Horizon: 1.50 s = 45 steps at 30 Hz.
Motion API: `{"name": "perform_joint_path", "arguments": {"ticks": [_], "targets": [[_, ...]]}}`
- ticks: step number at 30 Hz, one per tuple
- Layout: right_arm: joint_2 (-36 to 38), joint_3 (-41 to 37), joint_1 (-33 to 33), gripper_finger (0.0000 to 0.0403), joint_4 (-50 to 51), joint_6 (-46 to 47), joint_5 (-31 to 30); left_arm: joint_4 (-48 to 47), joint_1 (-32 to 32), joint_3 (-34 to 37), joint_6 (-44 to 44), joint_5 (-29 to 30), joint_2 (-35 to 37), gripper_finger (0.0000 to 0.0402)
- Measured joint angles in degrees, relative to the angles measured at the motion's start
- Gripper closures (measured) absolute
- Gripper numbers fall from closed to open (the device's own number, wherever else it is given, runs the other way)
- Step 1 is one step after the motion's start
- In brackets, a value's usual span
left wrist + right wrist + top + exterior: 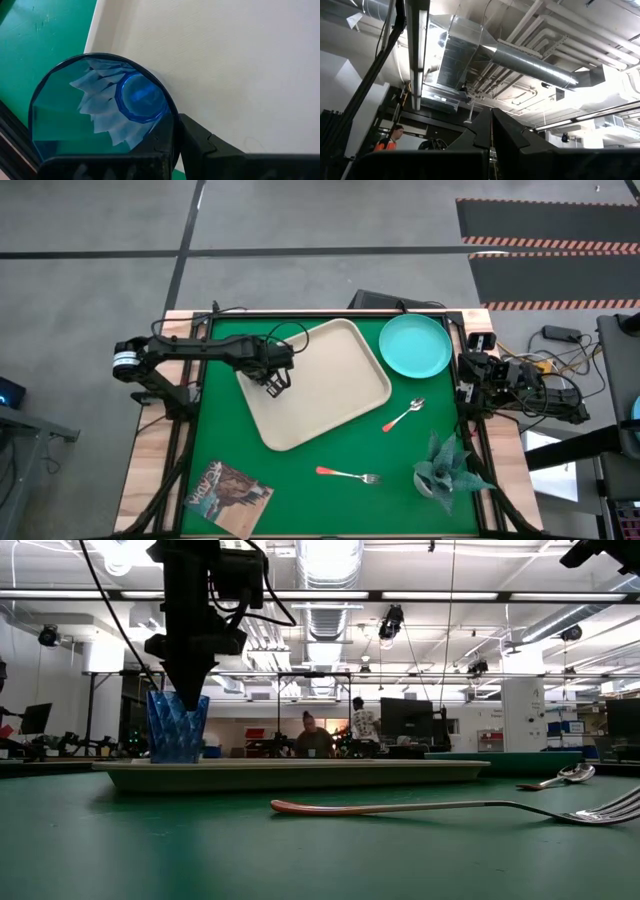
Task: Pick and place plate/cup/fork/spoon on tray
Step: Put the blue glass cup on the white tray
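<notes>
One finger inside the cup (100, 110), the left gripper (276, 383) pinches its thin, light, slippery wall; right gripper (491, 131) shut, empty.

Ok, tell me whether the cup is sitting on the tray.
Touching. The low view shows the cup standing upright with its base on the tray, no gap beneath, while the left gripper grips its rim from above.

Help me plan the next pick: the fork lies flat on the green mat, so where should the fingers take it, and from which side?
Likely from straight above, across the red-orange handle of the fork. It lies flat on the mat with open space around it; the handle is thin and straight, so fingers closing across its width should hold better than on the tines.
</notes>
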<state>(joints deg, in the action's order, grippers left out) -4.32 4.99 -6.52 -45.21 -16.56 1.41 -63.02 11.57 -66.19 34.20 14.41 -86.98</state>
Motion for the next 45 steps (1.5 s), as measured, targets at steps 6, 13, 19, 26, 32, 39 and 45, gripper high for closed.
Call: {"name": "perform_joint_path", "arguments": {"ticks": [6,13,19,26,32,39,45], "targets": [[0.0,0.0,0.0,0.0394,0.0,0.0,0.0,0.0,0.0,0.0,0.0,0.0,0.0,0.0398],[0.0,0.0,0.0,0.0394,0.0,0.0,0.0,0.0,0.0,0.0,0.1,0.0,0.0,0.0398],[0.0,0.0,0.0,0.0394,0.0,0.0,0.0,0.0,0.0,0.0,0.1,0.1,0.0,0.0398],[0.0,0.0,0.0,0.0394,0.0,0.0,0.0,0.0,0.0,0.0,0.1,0.0,0.0,0.0398],[0.0,0.0,0.0,0.0394,0.0,0.0,0.0,0.0,0.0,0.0,0.1,-0.2,0.0,0.0398],[0.0,0.0,0.0,0.0394,0.0,0.0,0.0,0.0,0.0,0.0,0.1,-0.3,0.0,0.0398],[0.0,0.0,0.0,0.0394,0.0,0.0,0.0,0.0,0.0,0.0,1.4,-0.3,0.0,0.0398]]}}
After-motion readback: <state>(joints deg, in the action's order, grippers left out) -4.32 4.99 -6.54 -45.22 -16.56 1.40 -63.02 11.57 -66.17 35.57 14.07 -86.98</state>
